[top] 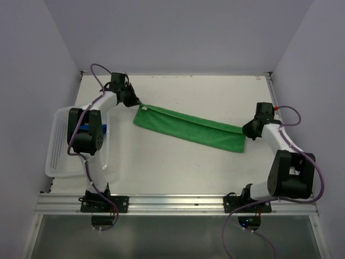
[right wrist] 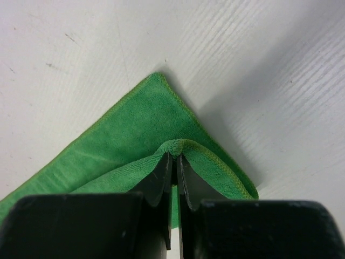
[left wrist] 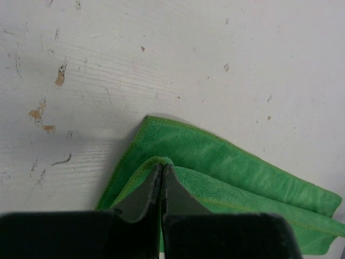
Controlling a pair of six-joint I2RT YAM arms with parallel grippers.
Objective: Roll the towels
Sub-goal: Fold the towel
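Observation:
The green towel (top: pixel 188 127) lies folded into a long strip across the middle of the table, running from upper left to lower right. My left gripper (top: pixel 135 103) is shut on the towel's left end; in the left wrist view the cloth (left wrist: pixel 215 156) bunches over the gripper's tip (left wrist: pixel 161 168). My right gripper (top: pixel 247 130) is shut on the right end; the right wrist view shows the corner (right wrist: pixel 140 129) pinched at its tip (right wrist: pixel 175 156). The blue towel (top: pixel 86 129) lies in the basket, mostly hidden under my left arm.
A white mesh basket (top: pixel 56 145) stands at the table's left edge, under my left arm. Grey walls close in the back and sides. A metal rail (top: pixel 172 204) runs along the near edge.

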